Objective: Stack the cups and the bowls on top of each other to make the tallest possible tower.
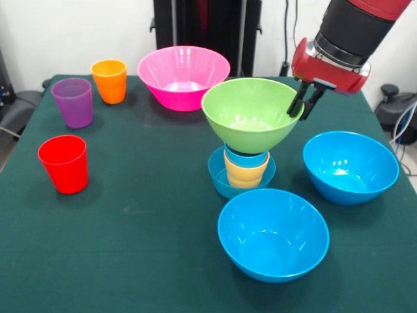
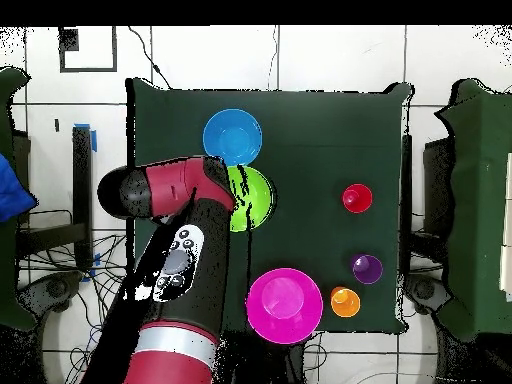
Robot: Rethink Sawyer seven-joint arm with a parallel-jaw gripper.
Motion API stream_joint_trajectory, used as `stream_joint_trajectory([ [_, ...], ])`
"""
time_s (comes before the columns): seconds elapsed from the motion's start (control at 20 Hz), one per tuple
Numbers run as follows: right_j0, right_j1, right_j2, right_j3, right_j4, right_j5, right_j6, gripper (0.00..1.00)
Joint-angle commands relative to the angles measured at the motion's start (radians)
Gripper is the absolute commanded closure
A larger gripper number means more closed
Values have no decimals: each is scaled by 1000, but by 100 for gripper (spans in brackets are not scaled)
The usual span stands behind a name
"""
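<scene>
Glossy smooth plastic green bowl (image 1: 251,112), glossy plastic red cup (image 1: 64,163), matt dark green cloth table (image 1: 130,261)

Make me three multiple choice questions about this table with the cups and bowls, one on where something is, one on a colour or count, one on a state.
1. Where is the green bowl?
A. On the tower, above its cups
B. Inside the pink bowl
C. Upside down on the cloth

2. How many cups stand alone, outside the tower?
A. One
B. Three
C. Five

3. How does the gripper stand to the green bowl?
A. Far off, above the red cup
B. At its rim, fingers astride the wall
C. Pressed on the table

Answers:
1 A: it sits atop the stacked cups in the small blue bowl.
2 B: the red cup, purple cup and orange cup.
3 B: the fingers straddle the rim.
</scene>
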Motion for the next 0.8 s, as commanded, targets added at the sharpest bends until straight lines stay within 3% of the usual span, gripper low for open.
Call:
stream_joint_trajectory([
  [0.05, 17, 41, 36, -33, -54, 5, 67, 100],
  [0.8, 6, 34, 38, -19, -72, -33, 39, 100],
])
